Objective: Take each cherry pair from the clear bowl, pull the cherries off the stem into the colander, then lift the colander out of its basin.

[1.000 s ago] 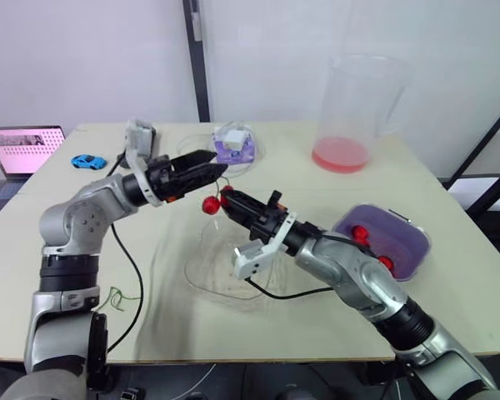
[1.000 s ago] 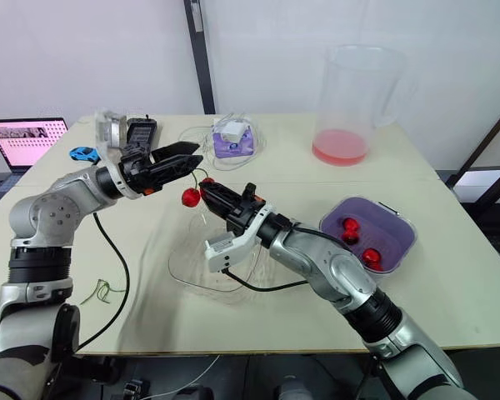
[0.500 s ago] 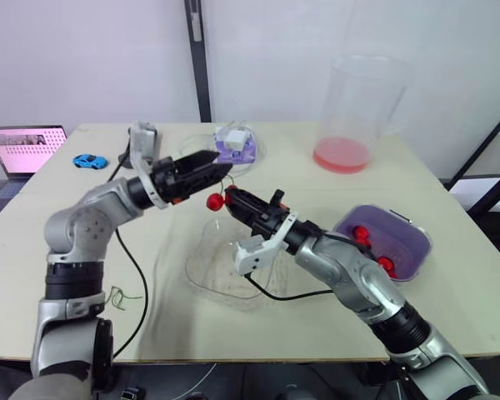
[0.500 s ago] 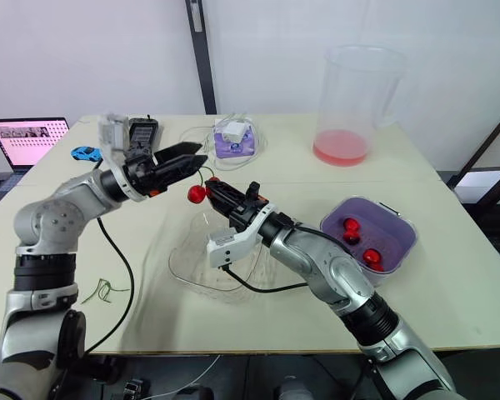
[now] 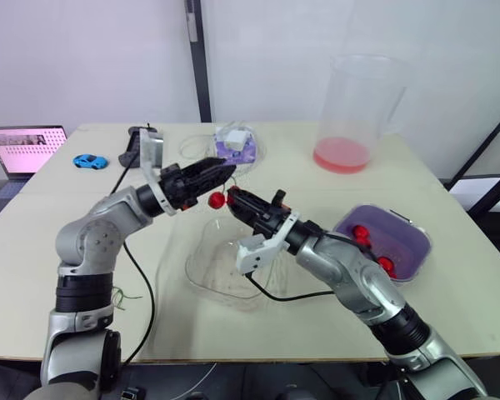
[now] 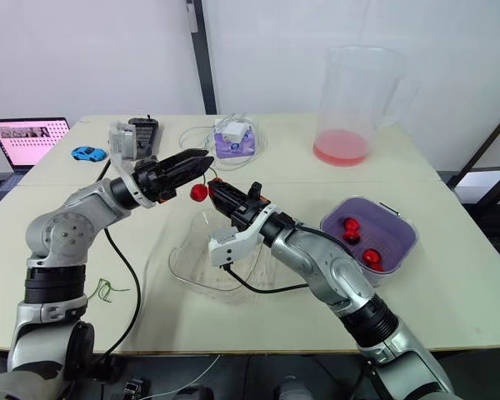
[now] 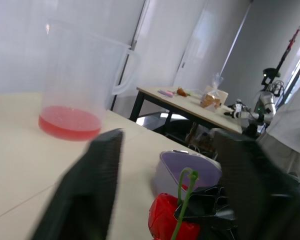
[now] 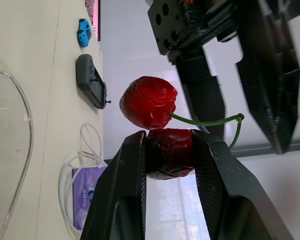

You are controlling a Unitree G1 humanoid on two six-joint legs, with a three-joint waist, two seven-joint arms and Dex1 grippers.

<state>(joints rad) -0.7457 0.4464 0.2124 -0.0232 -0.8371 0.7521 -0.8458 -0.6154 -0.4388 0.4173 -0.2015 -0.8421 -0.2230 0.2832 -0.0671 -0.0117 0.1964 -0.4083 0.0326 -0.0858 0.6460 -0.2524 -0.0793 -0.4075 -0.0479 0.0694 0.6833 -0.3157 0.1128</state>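
clear plastic bowl (image 5: 202, 275) sits nearest on the pale table (image 5: 83, 317). above its far rim the right gripper (image 8: 167, 145) pinches one dark cherry (image 8: 169, 152) of a cherry pair (image 5: 218, 200) tight between both fingers. the second cherry (image 8: 149, 102) sits free just beside it, joined by a green stem (image 8: 205, 121). the left gripper (image 5: 223, 172) faces it with fingers spread wide, the stem's arch between them, unclamped. off to the right, the purple colander (image 6: 396, 225) holds red cherries (image 6: 369, 256). farther back stand a clear jug (image 5: 354, 100) with red liquid, a blue toy car (image 5: 88, 161) and a laptop (image 5: 25, 150).
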